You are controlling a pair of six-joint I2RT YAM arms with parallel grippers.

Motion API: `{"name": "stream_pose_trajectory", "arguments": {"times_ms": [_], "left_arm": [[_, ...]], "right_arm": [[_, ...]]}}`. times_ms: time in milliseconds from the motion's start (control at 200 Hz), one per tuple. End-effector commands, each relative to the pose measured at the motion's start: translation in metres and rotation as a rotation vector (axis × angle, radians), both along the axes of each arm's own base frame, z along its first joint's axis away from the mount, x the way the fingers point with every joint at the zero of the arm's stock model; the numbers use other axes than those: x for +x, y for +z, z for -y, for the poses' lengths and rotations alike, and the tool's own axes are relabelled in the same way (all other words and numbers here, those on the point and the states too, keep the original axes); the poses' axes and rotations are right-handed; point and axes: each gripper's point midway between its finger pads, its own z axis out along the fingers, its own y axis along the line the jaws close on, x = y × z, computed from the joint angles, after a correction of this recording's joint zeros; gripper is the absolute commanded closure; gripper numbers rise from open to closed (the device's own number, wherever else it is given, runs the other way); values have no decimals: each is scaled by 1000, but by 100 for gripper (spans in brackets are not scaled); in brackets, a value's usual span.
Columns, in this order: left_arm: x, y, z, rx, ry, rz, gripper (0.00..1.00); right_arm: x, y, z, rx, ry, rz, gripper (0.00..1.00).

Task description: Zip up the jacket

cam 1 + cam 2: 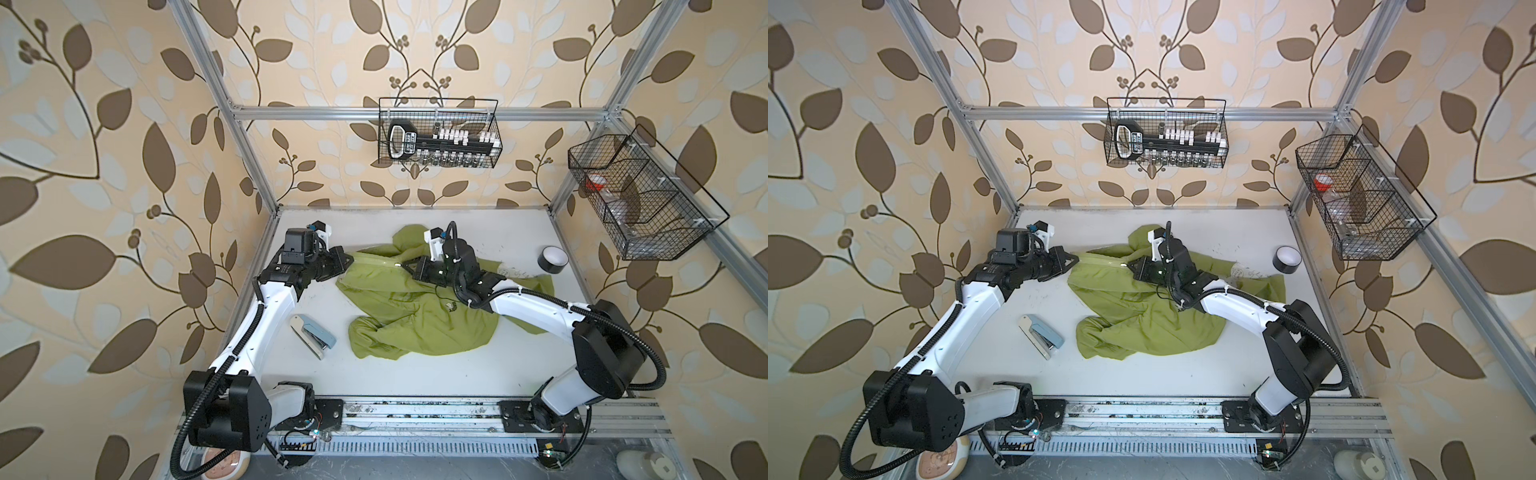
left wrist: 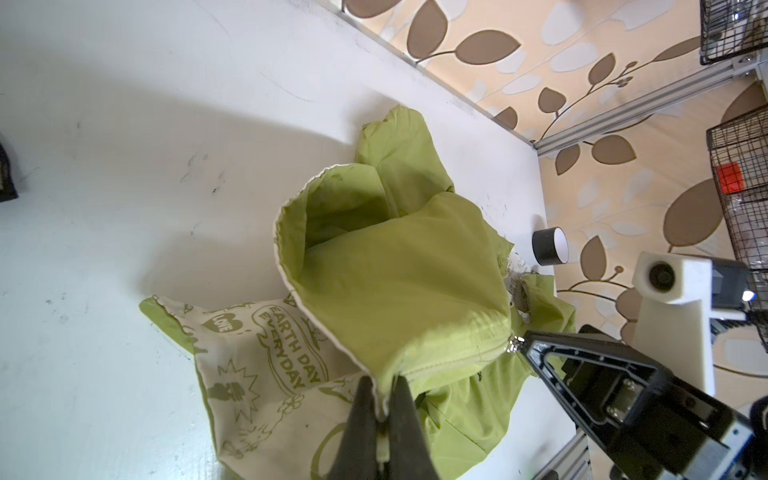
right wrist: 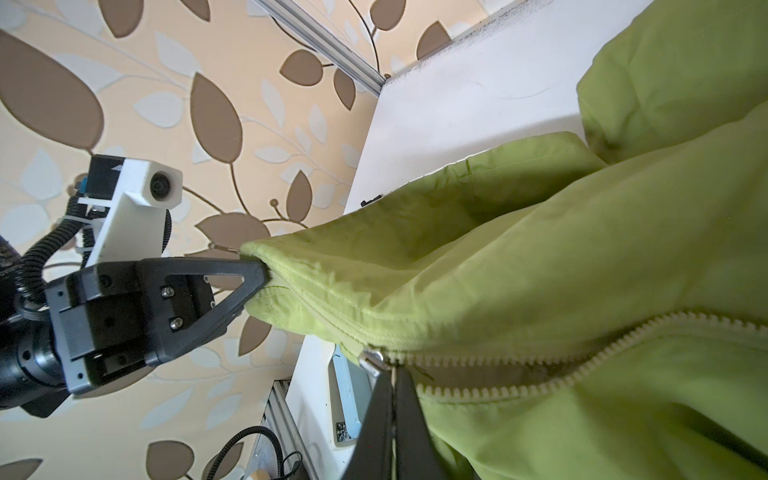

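The lime-green jacket (image 1: 415, 316) (image 1: 1142, 320) lies crumpled on the white table, its pale printed lining (image 2: 257, 353) turned out near the hem. My left gripper (image 1: 351, 259) (image 1: 1076, 261) (image 2: 384, 386) is shut on the jacket's edge at the end of the zipper, holding it taut above the table. My right gripper (image 1: 402, 266) (image 1: 1128, 266) (image 3: 392, 372) is shut on the pull of the metal zipper slider (image 3: 372, 357) (image 2: 515, 344). The short stretch between the two grippers is closed. Behind the slider the pale zipper teeth (image 3: 540, 353) stand apart.
A blue-and-white stapler (image 1: 312, 336) lies front left of the jacket. A black tape roll (image 1: 552, 259) stands at the back right. One wire basket (image 1: 440, 133) hangs on the back wall, another wire basket (image 1: 640, 199) on the right frame. The arm bases sit on the front rail (image 1: 415, 409).
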Motion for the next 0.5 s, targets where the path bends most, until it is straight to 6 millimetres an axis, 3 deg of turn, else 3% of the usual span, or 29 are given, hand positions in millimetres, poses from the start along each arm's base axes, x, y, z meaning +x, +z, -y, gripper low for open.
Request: {"name": "stream_pose_trajectory", "arguments": {"times_ms": [0,495], "left_arm": [[11,21,-14,67,44,78,100],[24,18,-22,104,88,72,100]], "right_arm": [[7,13,10,-9,-36,27,100],[8,10,20,-9,-53,18,100]]}}
